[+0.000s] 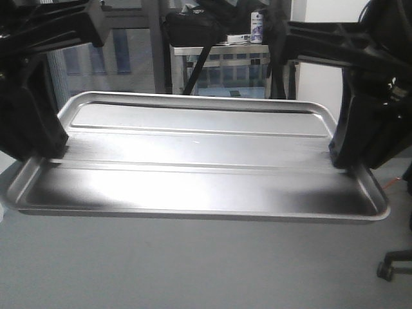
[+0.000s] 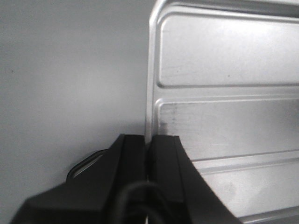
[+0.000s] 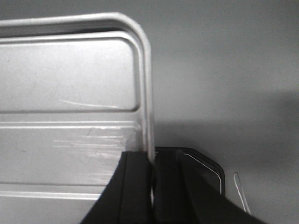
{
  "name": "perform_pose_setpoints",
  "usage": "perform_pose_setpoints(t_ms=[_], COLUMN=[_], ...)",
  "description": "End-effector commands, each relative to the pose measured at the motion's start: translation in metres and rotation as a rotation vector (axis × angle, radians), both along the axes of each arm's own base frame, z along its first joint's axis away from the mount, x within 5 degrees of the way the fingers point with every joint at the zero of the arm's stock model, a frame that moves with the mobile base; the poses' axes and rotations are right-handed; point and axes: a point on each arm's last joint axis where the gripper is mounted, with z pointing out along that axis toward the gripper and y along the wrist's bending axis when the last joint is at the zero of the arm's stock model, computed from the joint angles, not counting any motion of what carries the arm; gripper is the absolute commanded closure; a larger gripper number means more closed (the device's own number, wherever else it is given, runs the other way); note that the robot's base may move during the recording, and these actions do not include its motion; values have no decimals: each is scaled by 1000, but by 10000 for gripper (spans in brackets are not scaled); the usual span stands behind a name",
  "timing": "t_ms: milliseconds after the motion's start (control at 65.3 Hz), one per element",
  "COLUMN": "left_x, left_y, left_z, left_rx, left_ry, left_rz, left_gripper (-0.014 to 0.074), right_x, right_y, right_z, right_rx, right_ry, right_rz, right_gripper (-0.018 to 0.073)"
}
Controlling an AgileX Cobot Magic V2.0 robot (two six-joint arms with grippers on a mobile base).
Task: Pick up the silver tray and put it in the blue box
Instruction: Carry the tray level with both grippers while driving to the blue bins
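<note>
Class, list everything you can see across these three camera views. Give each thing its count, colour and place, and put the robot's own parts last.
silver tray: one, silver, mid-frame, held off the floor by its two short ends
floor: one, grey, beneath the tray
metal table: one, silver, background, behind the tray
bottle: one, white and bluish, on that table
chair caster: one, black, lower right on the floor
left gripper: one, black, shut on the tray's left rim
right gripper: one, black, shut on the tray's right rim
</note>
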Motion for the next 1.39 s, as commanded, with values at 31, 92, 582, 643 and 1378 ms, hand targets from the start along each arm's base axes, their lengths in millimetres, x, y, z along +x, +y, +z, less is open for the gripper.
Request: perform_pose_setpoints(t_ms=[31,92,582,643,1378], left_x=[-1,-1,-1,-1,-1], left_y=[4,4,4,4,4], left_z=[13,13,13,13,13], left_rx=[1,3,3,3,3], left_ry=[-52,-53,-53,-53,-53], left_rz=[-9,-9,-9,-9,-9], left_gripper=[700,700,700,700,700], right_x=[2,2,2,2,2], right_y=[-6,-6,-6,-6,-6], right_z=[13,13,13,13,13], right_rx=[-20,-20,-20,-20,-20], right_ry=[-68,-68,-68,-68,-68], right_rz=[9,9,9,9,9], right_gripper=[500,500,500,500,500])
